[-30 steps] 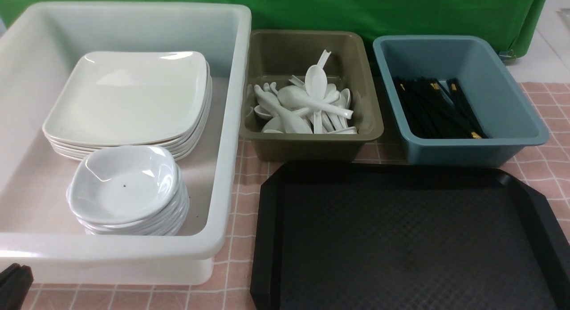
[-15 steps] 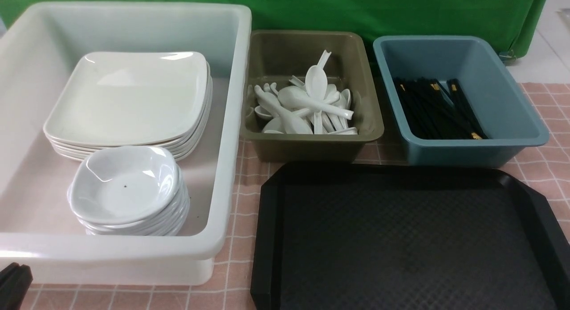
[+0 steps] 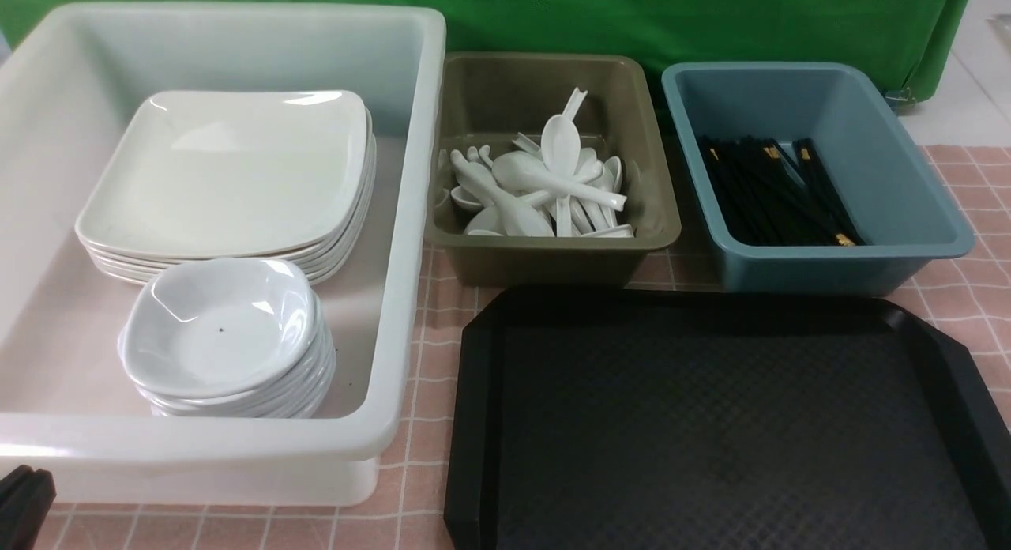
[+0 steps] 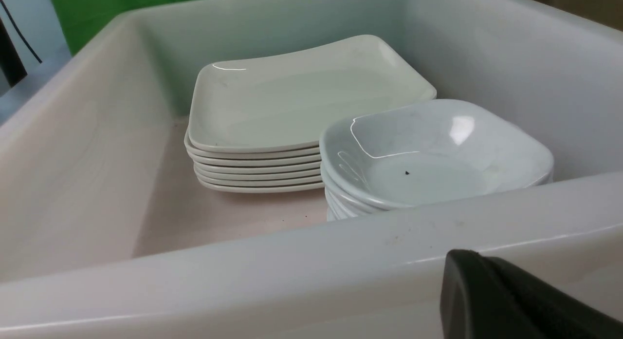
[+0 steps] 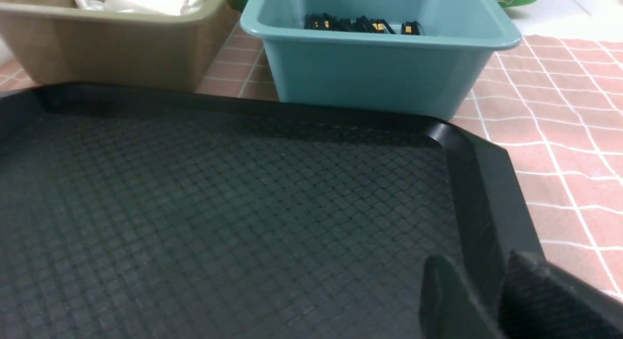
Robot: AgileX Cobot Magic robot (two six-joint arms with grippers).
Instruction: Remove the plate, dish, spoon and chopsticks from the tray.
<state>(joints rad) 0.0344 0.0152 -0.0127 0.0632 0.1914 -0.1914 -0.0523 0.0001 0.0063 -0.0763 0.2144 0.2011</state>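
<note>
The black tray (image 3: 711,423) lies bare at the front right; nothing rests on it, also in the right wrist view (image 5: 219,197). The plate (image 3: 229,167) tops a stack in the white bin, also in the left wrist view (image 4: 302,95). The dish (image 3: 217,325) tops a stack in front of it (image 4: 428,154). The spoon (image 3: 545,182) lies among several in the olive bin. The chopsticks (image 3: 774,194) lie in the blue bin (image 5: 360,25). My left gripper (image 3: 24,495) (image 4: 467,261) is shut and empty, outside the white bin's near wall. My right gripper (image 5: 491,271) stands slightly open, empty, over the tray's right rim.
The white bin (image 3: 419,218) fills the left side, the olive bin (image 3: 553,265) stands behind the tray, the blue bin (image 3: 829,269) to its right. A pink checked cloth (image 3: 971,297) covers the table. A green backdrop hangs behind.
The left gripper's tip has stayed at the lower left corner of the front view. Only my right gripper has moved, lower and turned.
</note>
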